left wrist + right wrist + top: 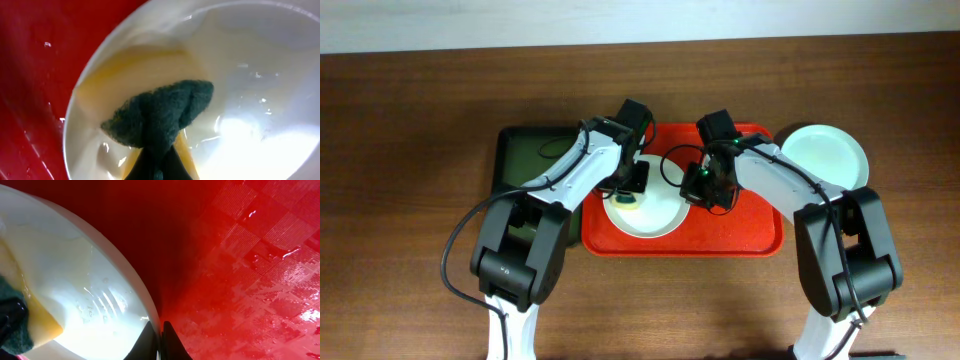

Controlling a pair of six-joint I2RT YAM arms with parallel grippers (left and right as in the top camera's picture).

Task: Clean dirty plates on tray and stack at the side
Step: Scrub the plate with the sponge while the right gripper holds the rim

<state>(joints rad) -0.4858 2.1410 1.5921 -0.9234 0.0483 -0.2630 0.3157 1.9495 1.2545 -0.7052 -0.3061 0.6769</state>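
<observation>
A white plate (660,215) lies on the left part of the red tray (750,225). My left gripper (628,192) is shut on a green and yellow sponge (627,201) and presses it on the plate's inside. In the left wrist view the sponge (160,112) sits on the plate (260,75) over a yellow smear, held by the jaws (160,167). My right gripper (702,192) is shut on the plate's right rim; its jaws (161,335) pinch the rim (145,305). A pale green plate (825,155) lies on the table right of the tray. No pale blue plate shows.
A dark green tray (525,160) lies left of the red tray, partly under my left arm. The red tray's floor (250,255) is wet and shiny to the right of the white plate. The brown wooden table (410,120) surrounds both trays.
</observation>
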